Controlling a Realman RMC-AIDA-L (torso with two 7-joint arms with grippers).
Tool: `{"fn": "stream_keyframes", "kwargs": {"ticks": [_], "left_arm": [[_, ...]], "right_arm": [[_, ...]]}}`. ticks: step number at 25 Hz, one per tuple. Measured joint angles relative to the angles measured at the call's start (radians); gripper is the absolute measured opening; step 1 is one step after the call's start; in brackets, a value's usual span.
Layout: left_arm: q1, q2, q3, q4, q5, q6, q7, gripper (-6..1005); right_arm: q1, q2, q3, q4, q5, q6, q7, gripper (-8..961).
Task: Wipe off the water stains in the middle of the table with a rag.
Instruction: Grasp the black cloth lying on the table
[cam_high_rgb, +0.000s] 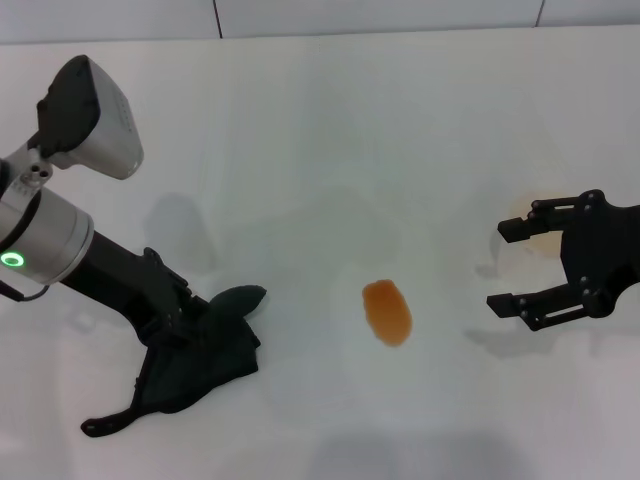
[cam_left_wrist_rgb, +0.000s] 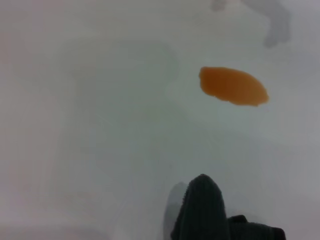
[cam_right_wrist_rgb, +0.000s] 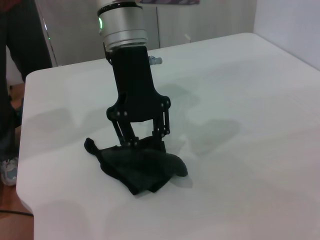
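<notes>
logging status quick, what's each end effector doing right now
Left end effector: down on the rag, closing on it.
Right end effector: open, holding nothing, above the table.

The left arm is reaching down at a slant, its end effector (cam_high_rgb: 190, 325) pressing low with fingers closing on the rag (cam_high_rgb: 195, 355). The right end effector (cam_high_rgb: 512, 265) is hovering apart on the right, fingers spreading wide.

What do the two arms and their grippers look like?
The left arm has a silver cylindrical segment with a glowing green ring and a grey-and-black camera housing. Its left gripper is black with linkage bars. The right gripper is also black, with two fingers.
</notes>
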Motion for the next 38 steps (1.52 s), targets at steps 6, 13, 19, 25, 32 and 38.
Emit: {"fn": "stream_keyframes", "kwargs": {"ticks": [6, 13, 19, 25, 32, 38], "left_arm": [[-0.002, 0.0, 0.0, -0.016, 0.0, -0.016, 0.001, 372], [-0.009, 0.0, 0.001, -0.027, 0.0, -0.021, 0.004, 248], [-0.014, 0.0, 0.003, -0.031, -0.001, -0.017, 0.005, 206], [-0.028, 0.001, 0.036, -0.075, -0.001, -0.022, 0.0, 174], [-0.032, 0.005, 0.036, -0.076, -0.024, -0.01, 0.0, 147], [-0.033, 0.007, 0.032, -0.072, -0.026, 0.001, 0.002, 143]], "right_arm": [[0.0, 0.0, -0.001, 0.001, 0.0, 0.001, 0.001, 842], [0.0, 0.0, -0.003, -0.003, 0.0, -0.001, 0.002, 842], [0.0, -0.001, -0.002, -0.003, 0.0, -0.002, 0.004, 842], [0.0, -0.002, -0.001, -0.001, 0.0, -0.002, 0.004, 842], [0.0, -0.002, -0.001, -0.004, 0.0, -0.006, 0.006, 842], [-0.001, -0.002, -0.003, -0.004, 0.0, -0.007, 0.007, 842]]}}
